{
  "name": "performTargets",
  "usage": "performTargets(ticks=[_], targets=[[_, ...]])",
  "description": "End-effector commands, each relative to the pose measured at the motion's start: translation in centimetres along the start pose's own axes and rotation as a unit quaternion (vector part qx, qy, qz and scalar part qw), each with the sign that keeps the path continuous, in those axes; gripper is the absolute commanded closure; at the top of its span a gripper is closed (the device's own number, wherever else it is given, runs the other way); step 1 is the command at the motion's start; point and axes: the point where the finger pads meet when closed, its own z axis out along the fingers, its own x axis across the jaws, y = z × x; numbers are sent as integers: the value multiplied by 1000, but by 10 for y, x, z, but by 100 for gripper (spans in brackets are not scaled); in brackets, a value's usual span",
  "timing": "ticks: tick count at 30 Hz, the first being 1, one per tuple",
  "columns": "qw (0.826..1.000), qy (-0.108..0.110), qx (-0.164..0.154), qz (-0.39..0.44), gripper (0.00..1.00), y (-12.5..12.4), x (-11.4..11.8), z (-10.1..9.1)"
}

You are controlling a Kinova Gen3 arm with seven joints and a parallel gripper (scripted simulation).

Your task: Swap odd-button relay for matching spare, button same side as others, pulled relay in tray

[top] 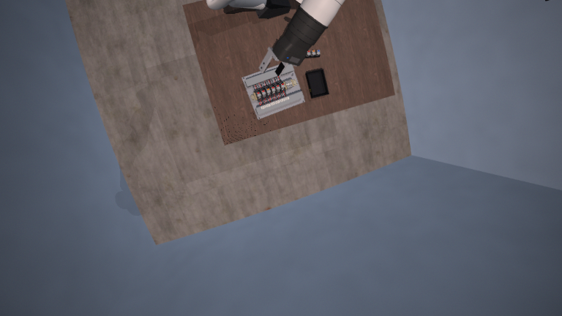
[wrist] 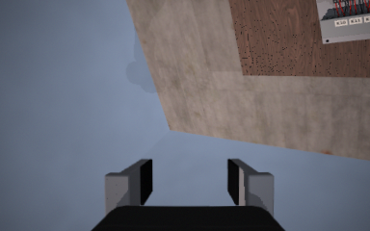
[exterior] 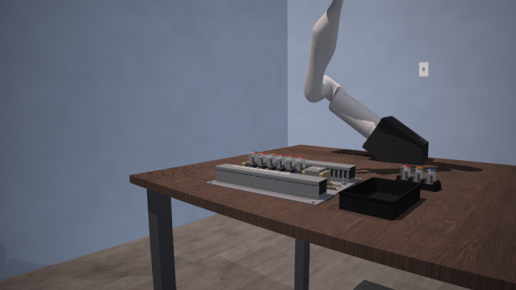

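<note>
The gripper (top: 270,70) (wrist: 190,182) is open and empty, high above the table; the exterior view does not show it. Several relays stand in a row on the panel. Most have red buttons; the relay with the orange button (exterior: 270,160) (top: 268,91) is third from the left. In the exterior view, the spare with a red button (exterior: 406,173), the spare with an orange button (exterior: 418,174) and the spare with a blue button (exterior: 431,176) stand in a black holder (exterior: 433,186). The black tray (exterior: 364,206) (top: 309,85) looks empty.
Grey wiring ducts (exterior: 266,183) flank the relay row on the mounting panel (exterior: 314,201) (wrist: 332,39). Beige terminal blocks (exterior: 318,172) sit at the row's right end. The tray stands beside the panel, in front of the spare holder. The arm's black base (exterior: 399,144) is at the back.
</note>
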Motion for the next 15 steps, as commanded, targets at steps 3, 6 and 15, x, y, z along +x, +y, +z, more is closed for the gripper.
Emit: performTargets(ticks=[3, 6, 15], targets=[[999, 2, 32, 36, 0, -1, 0, 0], [997, 3, 46, 55, 0, -1, 0, 0], [996, 4, 10, 85, 0, 0, 1, 0]])
